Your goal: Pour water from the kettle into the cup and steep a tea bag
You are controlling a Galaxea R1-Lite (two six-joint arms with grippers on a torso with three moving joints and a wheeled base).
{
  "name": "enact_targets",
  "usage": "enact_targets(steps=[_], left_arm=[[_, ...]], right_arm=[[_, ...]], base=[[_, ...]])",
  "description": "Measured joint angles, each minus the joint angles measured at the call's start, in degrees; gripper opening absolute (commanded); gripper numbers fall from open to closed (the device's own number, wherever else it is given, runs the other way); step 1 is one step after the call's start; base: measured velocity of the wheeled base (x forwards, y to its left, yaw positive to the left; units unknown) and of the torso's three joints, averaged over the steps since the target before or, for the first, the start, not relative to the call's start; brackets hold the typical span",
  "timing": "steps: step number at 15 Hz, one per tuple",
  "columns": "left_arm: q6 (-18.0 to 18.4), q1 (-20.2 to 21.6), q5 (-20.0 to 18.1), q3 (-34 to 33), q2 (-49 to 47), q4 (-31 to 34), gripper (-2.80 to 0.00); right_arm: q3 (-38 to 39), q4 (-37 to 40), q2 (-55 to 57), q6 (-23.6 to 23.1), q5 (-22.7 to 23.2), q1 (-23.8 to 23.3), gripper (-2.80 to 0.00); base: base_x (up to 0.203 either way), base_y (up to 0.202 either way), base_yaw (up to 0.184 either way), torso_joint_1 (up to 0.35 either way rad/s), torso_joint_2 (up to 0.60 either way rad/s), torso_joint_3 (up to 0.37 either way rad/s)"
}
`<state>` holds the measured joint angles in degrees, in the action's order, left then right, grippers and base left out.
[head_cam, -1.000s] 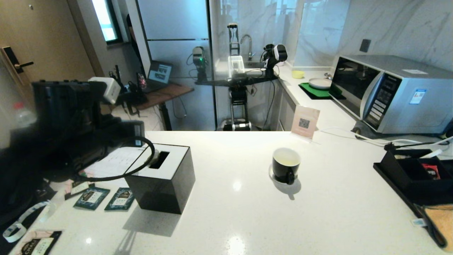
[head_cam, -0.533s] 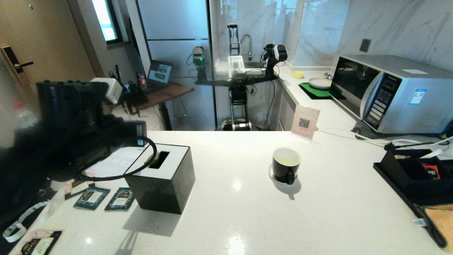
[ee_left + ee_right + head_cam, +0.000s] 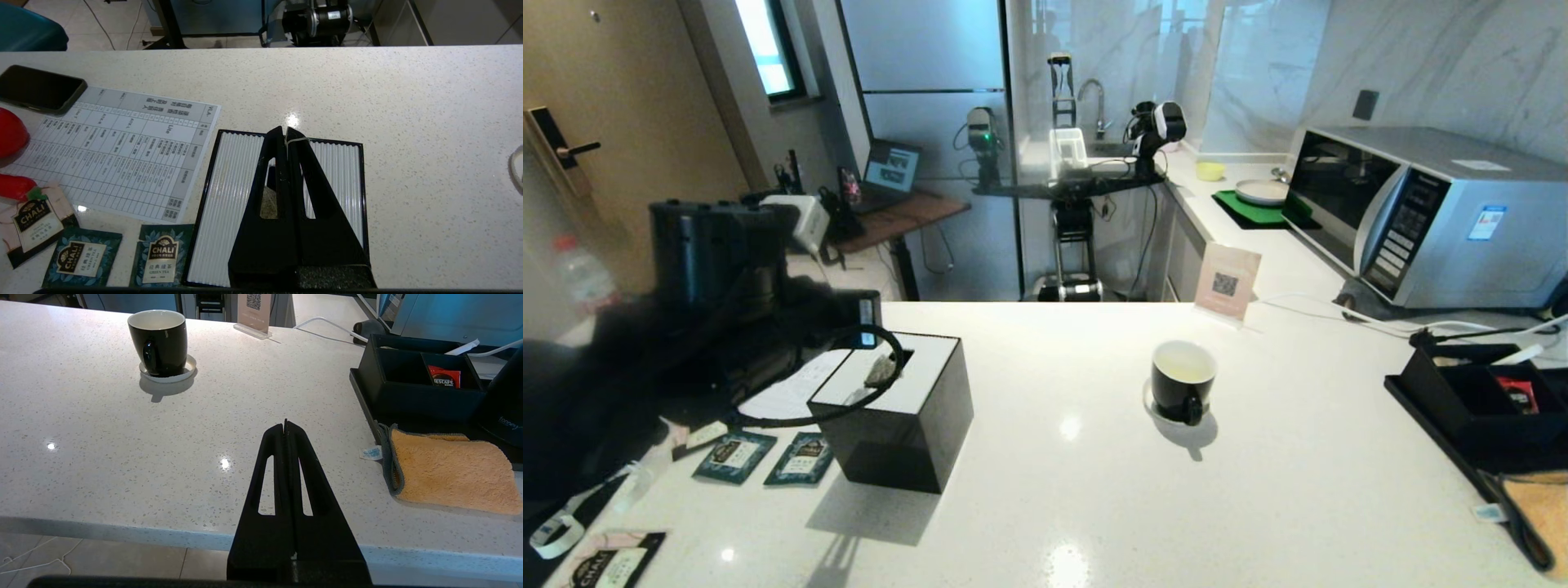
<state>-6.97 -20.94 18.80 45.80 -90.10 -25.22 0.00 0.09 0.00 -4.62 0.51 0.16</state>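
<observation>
The left gripper (image 3: 285,131) hangs above the black tissue box (image 3: 894,412), which stands on the left part of the white worktop (image 3: 1094,506). Its fingers (image 3: 300,163) are pressed together, pinching the thin white string at their tips. The tea bag (image 3: 879,370) hangs below them, just over the box's white top; in the left wrist view only a grey-brown patch of it shows through the slot in one finger.

The cup (image 3: 1183,382) stands upright on its white saucer (image 3: 167,375), near the middle of the worktop and well apart from the tissue box, handle toward the robot. Liquid is visible inside it.

The right gripper (image 3: 285,424) is parked at the near edge of the worktop, fingers pressed together and holding nothing. Part of the kettle (image 3: 504,408) shows at the edge of the right wrist view, beside a black organiser tray (image 3: 408,396) and an orange cloth (image 3: 449,473).

Two teal sachets (image 3: 122,257) lie flat next to the tissue box, beside a printed sheet (image 3: 118,147) and a black phone (image 3: 39,87).
</observation>
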Motion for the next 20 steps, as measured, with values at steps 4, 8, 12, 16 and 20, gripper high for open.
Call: enact_targets(steps=[4,8,12,16,20], left_arm=[[-1.1,-0.7,1.0,0.0,-0.7,0.0,-2.80],[-1.4,-0.7,1.1,-1.3,-1.1,0.0,-2.80],[-1.5,-0.7,1.0,-2.2,-1.2,0.0,-2.80],[-2.2,-0.6,1.1,-2.3,-1.2,0.0,-2.80],[-2.1,-0.6,1.2,-1.8,-1.0,-0.1,-2.80]], right_arm=[[0.0,0.0,0.0,0.0,0.0,0.0,-2.80],[0.0,0.0,0.0,0.0,0.0,0.0,-2.80],[0.0,0.0,0.0,0.0,0.0,0.0,-2.80],[0.0,0.0,0.0,0.0,0.0,0.0,-2.80],[0.0,0.0,0.0,0.0,0.0,0.0,-2.80]], base=[[0.000,0.000,0.000,0.000,0.00,0.000],[0.000,0.000,0.000,0.000,0.00,0.000],[0.000,0.000,0.000,0.000,0.00,0.000],[0.000,0.000,0.000,0.000,0.00,0.000],[0.000,0.000,0.000,0.000,0.00,0.000]])
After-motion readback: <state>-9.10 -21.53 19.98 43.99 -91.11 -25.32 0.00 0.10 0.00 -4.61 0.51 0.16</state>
